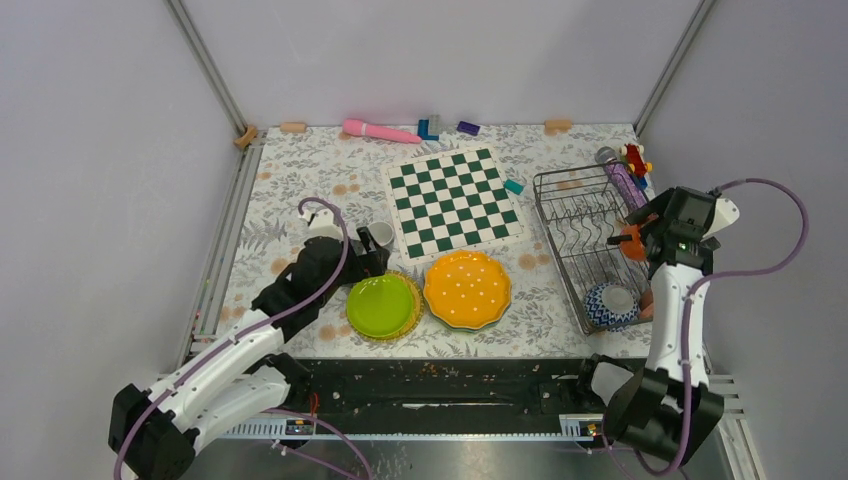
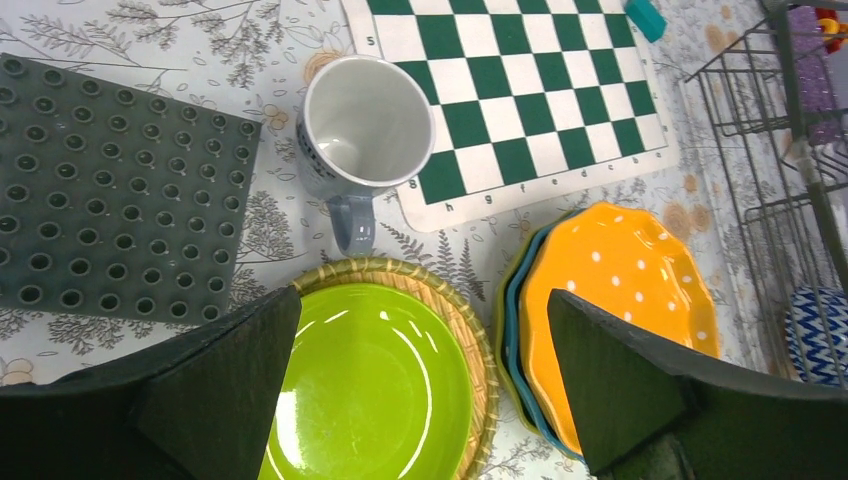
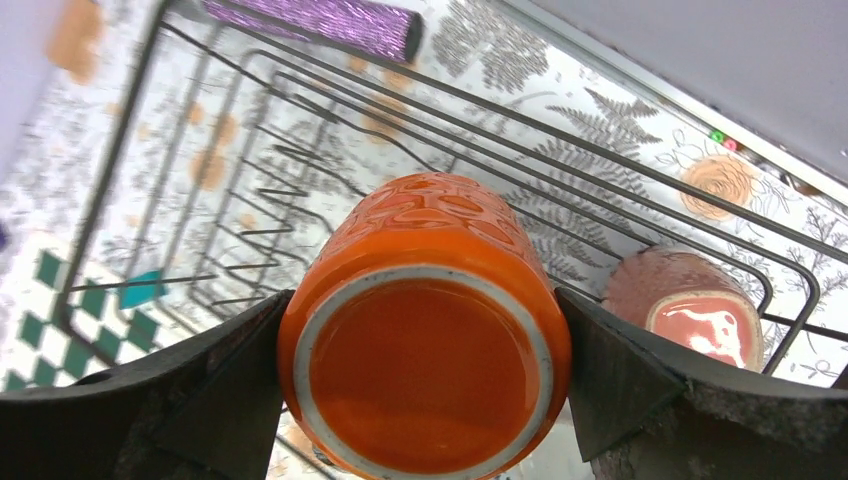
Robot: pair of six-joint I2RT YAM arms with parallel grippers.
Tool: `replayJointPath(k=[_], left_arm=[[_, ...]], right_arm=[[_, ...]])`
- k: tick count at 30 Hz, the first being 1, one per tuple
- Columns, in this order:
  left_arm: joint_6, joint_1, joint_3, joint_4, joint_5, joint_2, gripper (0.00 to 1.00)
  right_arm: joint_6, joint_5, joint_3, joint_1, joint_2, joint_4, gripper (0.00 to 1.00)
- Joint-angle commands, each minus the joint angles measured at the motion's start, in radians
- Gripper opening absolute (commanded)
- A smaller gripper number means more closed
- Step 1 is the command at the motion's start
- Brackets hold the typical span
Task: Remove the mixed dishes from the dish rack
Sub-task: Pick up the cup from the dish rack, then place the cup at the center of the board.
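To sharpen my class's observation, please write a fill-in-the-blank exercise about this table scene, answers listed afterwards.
The cup between the right arm's jaws is ___ in colour.
The blue zigzag bowl lies inside the wire ___.
The left arm's jaws, open, hover over a bright ___ plate.
The white mug stands beside the green-and-white ___.
Missing words: orange; rack; green; chessboard.
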Motion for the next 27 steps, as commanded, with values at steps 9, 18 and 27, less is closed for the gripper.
replayJointPath(k=[9, 18, 27], left_arm=[[-0.050, 0.003, -0.029, 0.116, 0.238, -0.105, 0.99], [-0.210, 0.002, -0.093, 0.453, 0.655, -0.098, 0.99], [-0.393, -0.099, -0.104, 0.906, 0.869, 0.122, 0.97]], right_arm=[[0.137, -0.453, -0.114, -0.002, -0.337, 0.346, 0.09], [0.294, -0.594, -0.346, 0.201, -0.471, 0.765, 0.08], [0.358, -0.546, -0.565, 0.556, -0.499, 1.172, 0.09]])
